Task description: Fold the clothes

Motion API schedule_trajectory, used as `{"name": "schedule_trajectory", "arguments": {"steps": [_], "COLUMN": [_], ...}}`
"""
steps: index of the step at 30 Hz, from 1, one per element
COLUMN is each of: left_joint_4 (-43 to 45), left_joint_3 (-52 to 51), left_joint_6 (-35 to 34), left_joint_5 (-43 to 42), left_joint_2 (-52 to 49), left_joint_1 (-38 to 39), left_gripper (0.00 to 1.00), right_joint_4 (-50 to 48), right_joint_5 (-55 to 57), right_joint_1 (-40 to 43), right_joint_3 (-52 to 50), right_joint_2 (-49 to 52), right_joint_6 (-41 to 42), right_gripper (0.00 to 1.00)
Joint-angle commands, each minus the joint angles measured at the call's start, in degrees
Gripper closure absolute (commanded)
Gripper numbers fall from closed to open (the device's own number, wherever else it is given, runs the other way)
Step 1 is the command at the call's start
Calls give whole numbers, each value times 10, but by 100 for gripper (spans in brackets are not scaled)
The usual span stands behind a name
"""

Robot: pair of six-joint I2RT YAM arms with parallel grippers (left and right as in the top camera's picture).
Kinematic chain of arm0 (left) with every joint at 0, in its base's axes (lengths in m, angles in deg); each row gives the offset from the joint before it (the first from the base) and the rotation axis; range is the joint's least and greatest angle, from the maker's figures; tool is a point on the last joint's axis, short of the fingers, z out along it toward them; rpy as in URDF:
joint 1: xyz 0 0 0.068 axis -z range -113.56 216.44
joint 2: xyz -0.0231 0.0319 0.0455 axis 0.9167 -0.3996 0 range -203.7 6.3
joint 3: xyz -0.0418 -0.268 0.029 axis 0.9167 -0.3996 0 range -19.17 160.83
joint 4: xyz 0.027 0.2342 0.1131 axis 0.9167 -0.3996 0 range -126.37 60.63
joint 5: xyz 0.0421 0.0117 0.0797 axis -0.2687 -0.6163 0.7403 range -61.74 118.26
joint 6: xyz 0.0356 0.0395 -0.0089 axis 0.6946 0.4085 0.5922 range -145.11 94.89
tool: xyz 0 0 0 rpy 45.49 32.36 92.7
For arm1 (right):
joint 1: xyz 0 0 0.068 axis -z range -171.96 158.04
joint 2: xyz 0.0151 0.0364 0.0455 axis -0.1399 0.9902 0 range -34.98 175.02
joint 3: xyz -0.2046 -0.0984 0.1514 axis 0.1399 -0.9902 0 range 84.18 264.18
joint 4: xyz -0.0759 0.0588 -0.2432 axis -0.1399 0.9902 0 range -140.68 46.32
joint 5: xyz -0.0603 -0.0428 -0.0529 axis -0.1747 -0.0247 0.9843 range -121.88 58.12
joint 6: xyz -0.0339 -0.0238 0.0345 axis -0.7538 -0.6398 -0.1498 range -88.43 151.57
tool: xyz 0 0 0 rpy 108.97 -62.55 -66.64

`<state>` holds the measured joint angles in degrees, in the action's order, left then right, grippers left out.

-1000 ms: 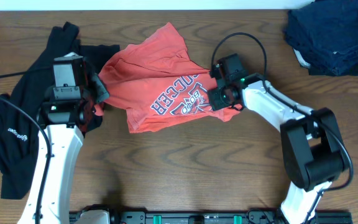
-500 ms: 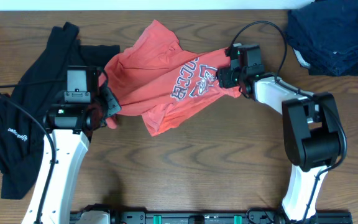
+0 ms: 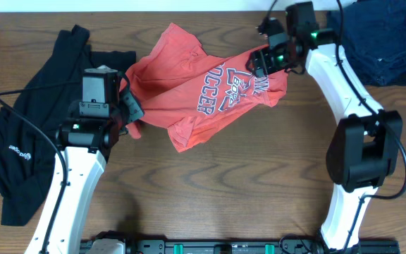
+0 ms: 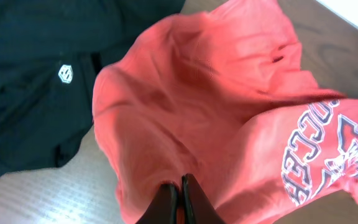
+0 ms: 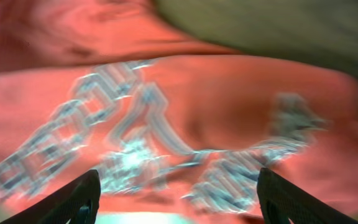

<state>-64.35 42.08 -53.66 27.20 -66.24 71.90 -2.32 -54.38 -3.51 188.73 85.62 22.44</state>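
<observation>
Starting with the left gripper (image 4: 180, 199): fingers pressed flat together at the bottom centre of the left wrist view, pinching a fold of the red-orange T-shirt (image 4: 229, 112). Bunched fabric all around that pinch, rising in soft creases toward the top of the frame. From overhead, sitting left of centre at the shirt's left corner, right where orange cloth meets the black top (image 3: 27, 106).

Over to the right gripper (image 5: 176, 190): spread wide, one dark finger (image 5: 82, 199) low left and the other low right in the right wrist view, gripping nothing. Blurred beneath it, the white-and-black varsity lettering (image 5: 135, 143). Touching the shirt or just above it? Hard to tell through the blur. From overhead, up near the top edge, right of centre, over the shirt's upper right end.

T-shirt itself lying crumpled across the upper middle of the wooden table (image 3: 245, 190), between the two arms, print facing up. Black top sprawled down the left side, partly under the left arm, with a small white logo (image 4: 65, 73) in the upper left of the left wrist view. Heap of dark blue clothing (image 3: 379, 39) in the upper right corner, apart from the shirt.
</observation>
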Motion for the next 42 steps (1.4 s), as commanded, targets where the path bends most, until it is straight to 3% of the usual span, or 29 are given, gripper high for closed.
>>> {"name": "schedule_trajectory", "arguments": {"steps": [1,8,14,23,29,33,42], "left_joint_4": [13,13,13,30,31,32,43], "left_joint_3": [-5,-5,-5,-5,-5,-5,-5], "left_joint_6": [-5,-25,-35,-35,-48,-52,-52], "left_joint_5": [30,52,47,48,47,45,34], "left_joint_2": [-3,-28,-50,-51,-51,-51,-51], "left_joint_1": [-3,-35,-53,-53,-64,-75,-78], "left_gripper": [94,94,94,94,94,94,94], "right_joint_4": [56,108,59,5,20,-5,-70], "right_joint_5": [-39,-5,85,88,99,134,152], "right_joint_1": [-63,-175,-245,-301,-329,-335,-334], "right_joint_3": [12,6,-37,-96,-98,-114,-164], "right_joint_2": [-7,-7,-7,-7,-7,-7,-6], "right_joint_6": [-42,-66,-66,-77,-103,-120,-190], "right_gripper": [22,28,31,39,39,31,31]}}
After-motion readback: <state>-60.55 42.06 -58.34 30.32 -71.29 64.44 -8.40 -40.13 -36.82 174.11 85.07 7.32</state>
